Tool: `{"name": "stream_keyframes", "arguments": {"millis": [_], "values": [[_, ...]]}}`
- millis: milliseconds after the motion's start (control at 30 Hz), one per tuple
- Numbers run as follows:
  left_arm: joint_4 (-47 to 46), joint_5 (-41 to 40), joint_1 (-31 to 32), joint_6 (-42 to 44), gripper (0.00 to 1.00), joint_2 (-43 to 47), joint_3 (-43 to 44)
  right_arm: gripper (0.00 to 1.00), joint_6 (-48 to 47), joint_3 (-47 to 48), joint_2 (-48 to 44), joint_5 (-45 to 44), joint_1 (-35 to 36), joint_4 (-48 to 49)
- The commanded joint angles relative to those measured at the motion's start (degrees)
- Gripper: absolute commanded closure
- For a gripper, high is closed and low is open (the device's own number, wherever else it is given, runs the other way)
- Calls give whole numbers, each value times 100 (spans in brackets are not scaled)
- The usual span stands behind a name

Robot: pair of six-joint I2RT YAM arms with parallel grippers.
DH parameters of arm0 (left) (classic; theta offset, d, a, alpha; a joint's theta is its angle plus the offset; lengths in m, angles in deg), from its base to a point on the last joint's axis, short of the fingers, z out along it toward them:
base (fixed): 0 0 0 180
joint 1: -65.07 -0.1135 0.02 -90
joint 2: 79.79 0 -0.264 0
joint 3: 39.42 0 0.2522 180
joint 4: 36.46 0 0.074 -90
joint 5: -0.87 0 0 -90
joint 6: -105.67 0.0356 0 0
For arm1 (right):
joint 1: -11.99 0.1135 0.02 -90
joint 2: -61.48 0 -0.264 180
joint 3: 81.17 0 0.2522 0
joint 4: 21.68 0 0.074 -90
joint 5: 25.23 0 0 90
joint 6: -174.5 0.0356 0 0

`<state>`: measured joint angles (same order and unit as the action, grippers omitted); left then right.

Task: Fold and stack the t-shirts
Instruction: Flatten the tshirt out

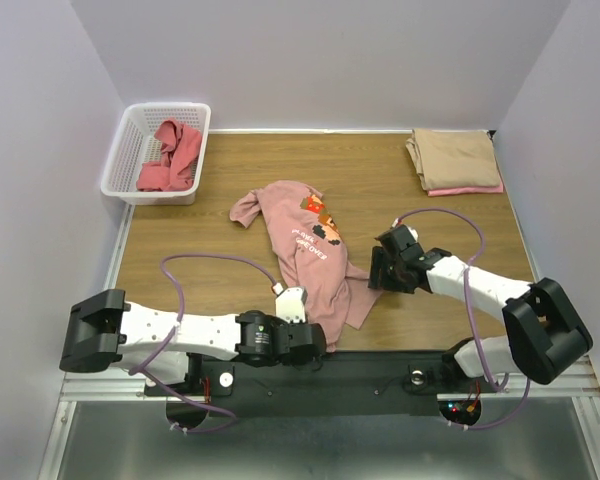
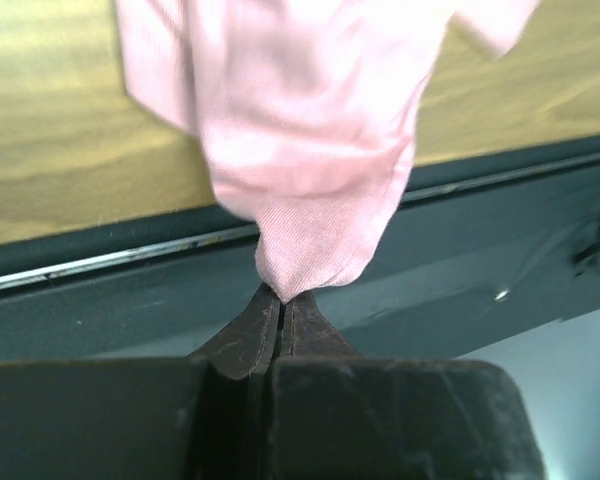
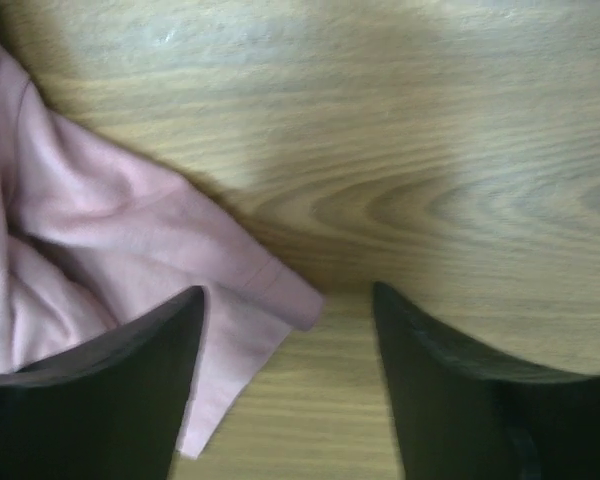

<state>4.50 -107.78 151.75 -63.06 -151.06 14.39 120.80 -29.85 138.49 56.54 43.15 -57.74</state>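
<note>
A dusty pink t-shirt (image 1: pixel 305 245) with pixel characters and white text lies crumpled on the wooden table (image 1: pixel 220 240), stretched toward the near edge. My left gripper (image 1: pixel 323 345) is shut on its near hem over the table's front rail; in the left wrist view the jaws (image 2: pixel 282 296) pinch a fold of the pink cloth (image 2: pixel 300 130). My right gripper (image 1: pixel 376 272) is open at the shirt's right edge, low over the table. In the right wrist view a corner of the pink shirt (image 3: pixel 130 250) lies between the fingers (image 3: pixel 290 310).
A white lattice basket (image 1: pixel 125 150) at the back left holds a coral-red t-shirt (image 1: pixel 172 155). A folded tan t-shirt (image 1: pixel 452 158) lies on a folded pink one (image 1: pixel 470 189) at the back right. The black front rail (image 1: pixel 380 370) runs along the near edge.
</note>
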Motion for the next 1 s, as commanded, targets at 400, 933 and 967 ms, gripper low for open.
{"name": "stream_keyframes", "arguments": {"millis": [400,933,967], "values": [[1875,-2641,-54,-28,100,613,1865,100,-280,462,632,-266,4,780],[1342,-4427,-2311,3377,100,1439,4897,100,-1238,3028,-1522,-4141,-22,-397],[958,-4488,-2339,3609,100,1510,5098,100,-1404,3360,-1540,-4439,-31,-406]]}}
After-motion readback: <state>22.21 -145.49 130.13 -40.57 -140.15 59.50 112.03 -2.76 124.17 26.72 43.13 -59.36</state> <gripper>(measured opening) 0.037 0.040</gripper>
